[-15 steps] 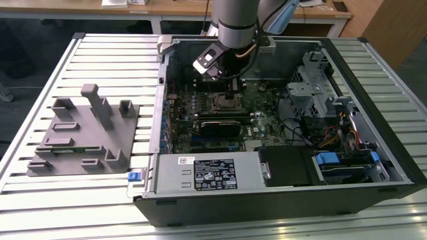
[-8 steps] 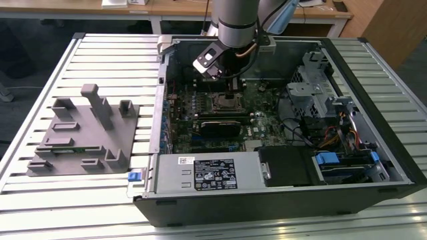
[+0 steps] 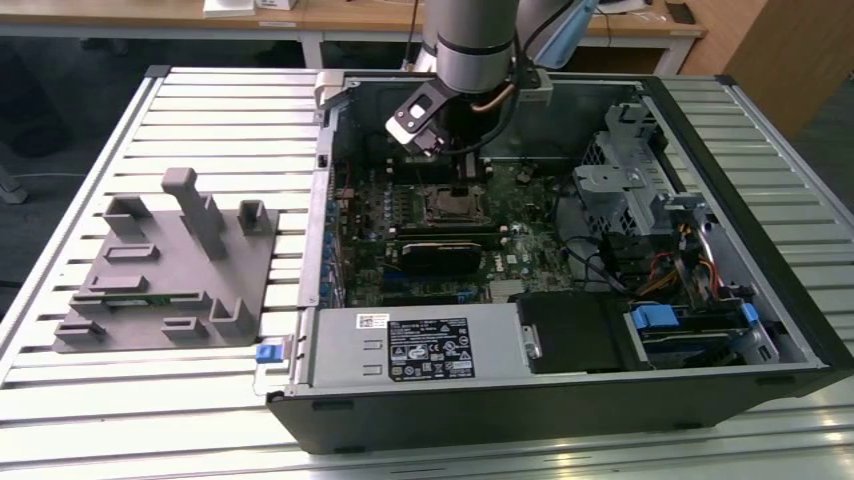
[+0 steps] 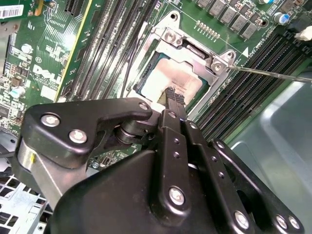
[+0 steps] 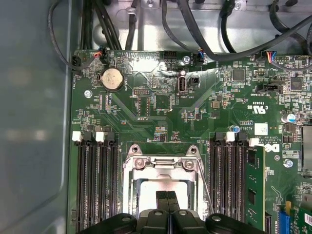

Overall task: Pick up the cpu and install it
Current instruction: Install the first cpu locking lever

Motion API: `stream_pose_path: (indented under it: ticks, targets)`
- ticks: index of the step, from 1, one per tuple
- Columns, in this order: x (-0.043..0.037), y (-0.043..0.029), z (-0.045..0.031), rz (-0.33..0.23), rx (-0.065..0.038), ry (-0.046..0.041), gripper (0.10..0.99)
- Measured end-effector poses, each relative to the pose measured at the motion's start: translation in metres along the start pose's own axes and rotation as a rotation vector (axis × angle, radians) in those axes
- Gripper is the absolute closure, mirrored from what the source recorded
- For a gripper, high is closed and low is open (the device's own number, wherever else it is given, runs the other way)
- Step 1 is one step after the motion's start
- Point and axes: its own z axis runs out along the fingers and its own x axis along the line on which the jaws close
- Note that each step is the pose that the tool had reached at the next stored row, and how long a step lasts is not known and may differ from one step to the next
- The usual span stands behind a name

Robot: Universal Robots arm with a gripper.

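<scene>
Gripper (image 4: 170,95), fingers pressed together and holding nothing, poised tip-down on or just above the cpu (image 4: 158,80), which lies flat in the open socket (image 4: 192,48) of the motherboard (image 5: 195,112): judged the seating step, calling for level, gentle contact.

The arm (image 3: 477,40) is hanging nearly vertical at the far side of the scene, with the wrist (image 3: 454,100) facing straight down. The gripper (image 3: 463,187) is pointing downward. In both wrist views its two black fingers (image 4: 174,122) (image 5: 161,204) are pressing flat together, leaving no gap at the tips
</scene>
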Motion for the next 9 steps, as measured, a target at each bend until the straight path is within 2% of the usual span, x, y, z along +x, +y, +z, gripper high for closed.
stream_pose_path:
  ticks: [9]
  targets:
    - [0.0,0.0002,-0.0059,0.0,0.0,-0.0001,0.98]
